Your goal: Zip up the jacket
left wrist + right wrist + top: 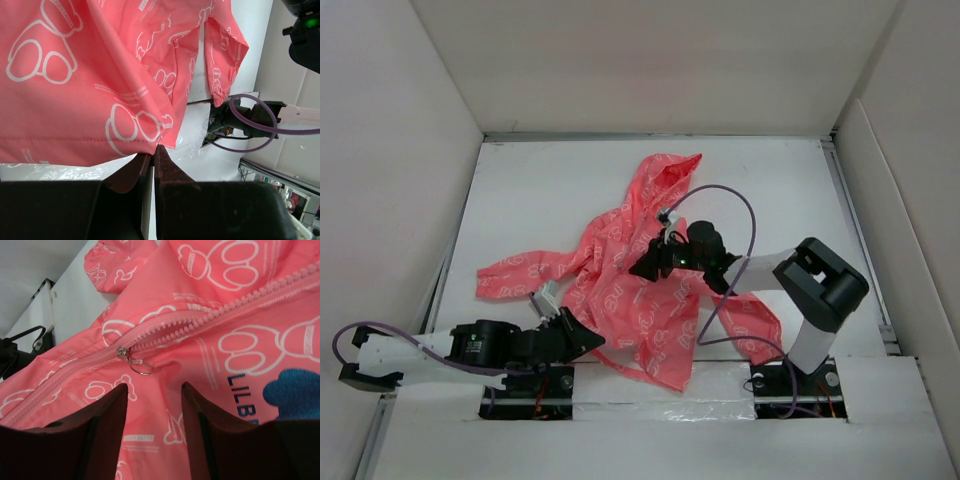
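The coral-pink jacket [635, 270] lies crumpled mid-table, hood toward the back. My left gripper [588, 338] is at its bottom hem on the left; in the left wrist view [152, 150] its jaws are shut on the hem corner [145, 145]. My right gripper [648, 266] hovers over the chest. In the right wrist view it [154, 389] is open, empty, just below the zipper slider [121, 352] with its metal ring pull [141, 368]. The zipper [210, 315] is closed left of the slider and open teeth run to the right. The dark-blue logo [290, 390] is at the right.
White walls enclose the table [520, 200] on three sides. A purple cable [740, 200] loops above the right arm. The right arm's base [800, 380] stands at the front right, and a jacket sleeve [520, 268] stretches to the left.
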`<state>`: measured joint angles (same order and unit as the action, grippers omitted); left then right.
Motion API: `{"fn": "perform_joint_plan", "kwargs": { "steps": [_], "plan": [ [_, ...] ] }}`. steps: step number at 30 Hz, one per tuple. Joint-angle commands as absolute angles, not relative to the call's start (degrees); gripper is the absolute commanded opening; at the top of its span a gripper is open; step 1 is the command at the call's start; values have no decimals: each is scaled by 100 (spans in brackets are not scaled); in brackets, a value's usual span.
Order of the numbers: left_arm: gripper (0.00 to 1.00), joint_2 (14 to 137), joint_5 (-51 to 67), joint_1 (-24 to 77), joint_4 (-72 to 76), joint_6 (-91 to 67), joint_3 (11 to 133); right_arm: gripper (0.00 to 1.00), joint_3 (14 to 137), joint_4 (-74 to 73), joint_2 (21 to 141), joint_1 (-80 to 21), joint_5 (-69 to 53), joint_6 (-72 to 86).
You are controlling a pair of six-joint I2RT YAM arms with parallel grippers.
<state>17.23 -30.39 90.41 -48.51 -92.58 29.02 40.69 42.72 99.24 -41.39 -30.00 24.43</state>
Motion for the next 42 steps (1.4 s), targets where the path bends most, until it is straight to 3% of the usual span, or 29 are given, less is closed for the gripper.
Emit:
{"fn": "perform_joint_plan", "kwargs": {
  "steps": [1,29,36,42],
  "plan": [
    [0,1854,-3665,9062,-5371,-9897,3173,50,4429,5430,10142,-4069,-3137,2391],
    [0,1362,-3753,9062,-5291,-9782,3129,59,4904,5880,11136,-4289,-4464,2320],
    [0,1354,-3735,9062,-5291,-9773,3111,50,4904,6600,11452,-4289,-4649,2777],
    [0,1354,-3726,9062,-5309,-9756,3111,37,4887,6654,11382,-4289,-4562,2743]
  ]
}}
